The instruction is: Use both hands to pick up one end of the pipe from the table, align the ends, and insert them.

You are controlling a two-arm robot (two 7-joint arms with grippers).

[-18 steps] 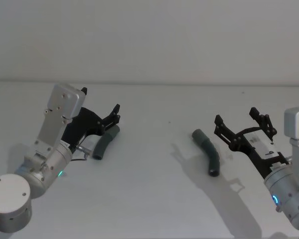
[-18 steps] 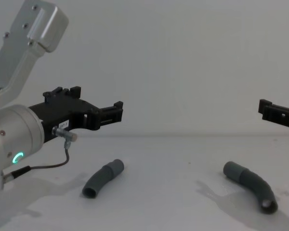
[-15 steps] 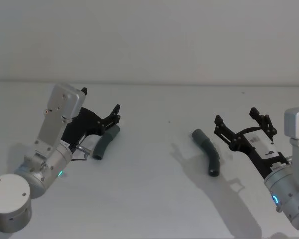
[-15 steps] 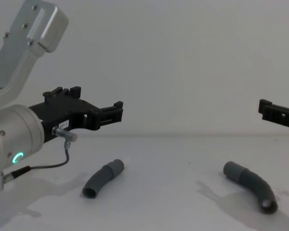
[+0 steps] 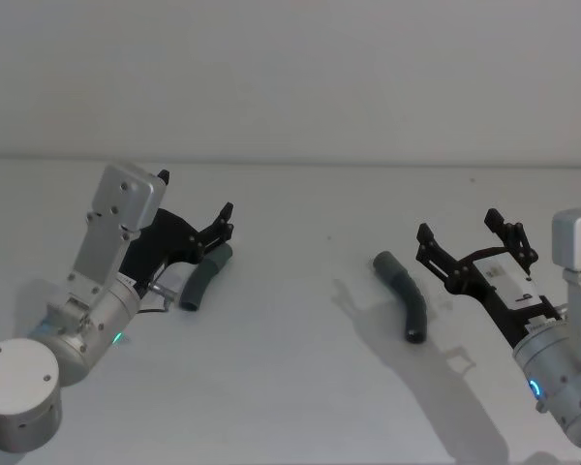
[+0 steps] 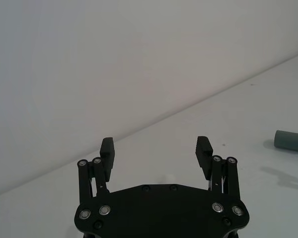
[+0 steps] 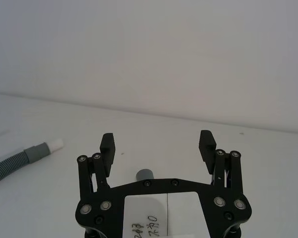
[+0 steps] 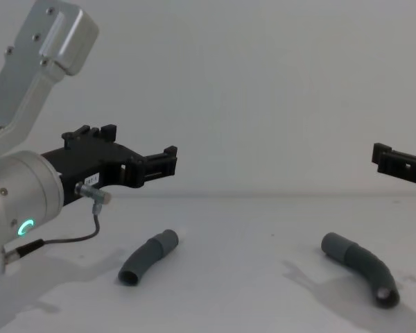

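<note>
The pipe lies in two pieces on the white table (image 5: 300, 387). The shorter dark grey piece (image 5: 201, 281) (image 8: 147, 257) rests just beneath and in front of my left gripper (image 5: 223, 225) (image 8: 170, 161), which hovers above it, open and empty (image 6: 155, 146). The longer bent piece (image 5: 405, 294) (image 8: 364, 267) lies right of centre. My right gripper (image 5: 460, 228) (image 8: 385, 156) hangs above and to its right, open and empty (image 7: 157, 140). In the right wrist view a grey cuff (image 7: 145, 174) shows below the fingers, and a ribbed piece with a pale tip (image 7: 20, 161) lies farther off.
A thin cable (image 8: 76, 239) loops from the left wrist down toward the table. A plain wall (image 5: 290, 77) stands behind the table's far edge. Open table surface lies between the two pieces.
</note>
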